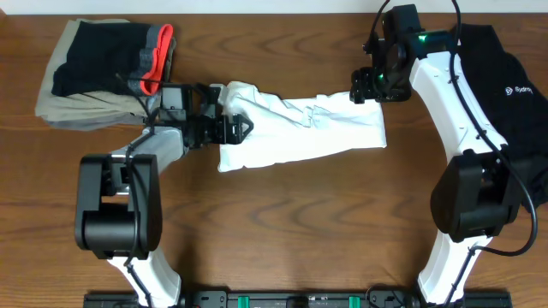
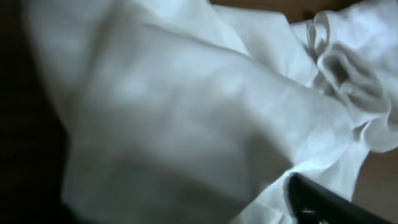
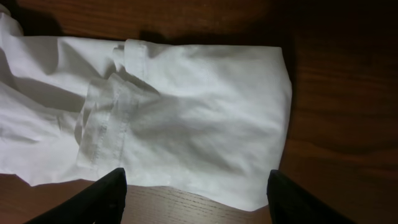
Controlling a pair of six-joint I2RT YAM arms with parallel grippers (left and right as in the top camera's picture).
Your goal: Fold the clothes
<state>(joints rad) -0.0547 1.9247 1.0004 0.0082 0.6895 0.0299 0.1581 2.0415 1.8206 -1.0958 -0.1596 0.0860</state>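
The white T-shirt (image 1: pixel 308 128) lies across the middle of the table, folded into a long band. No graphic or lettering shows. My left gripper (image 1: pixel 233 127) is at the shirt's left end, where the cloth is bunched and raised over it. In the left wrist view white cloth (image 2: pixel 186 106) fills the frame close up, and only one dark finger (image 2: pixel 317 200) shows at the lower right. The gripper is still wide open, closing on the cloth. My right gripper (image 1: pixel 366 85) hovers open and empty over the shirt's far right edge. Its fingers (image 3: pixel 196 199) are wide apart above the shirt's hem (image 3: pixel 205 143).
A folded beige, black and grey-red stack (image 1: pixel 103 68) lies at the back left, close to the left arm. A black top with small white logos (image 1: pixel 514 81) lies at the right edge, under the right arm. The table (image 1: pixel 300 222) is dark wood.
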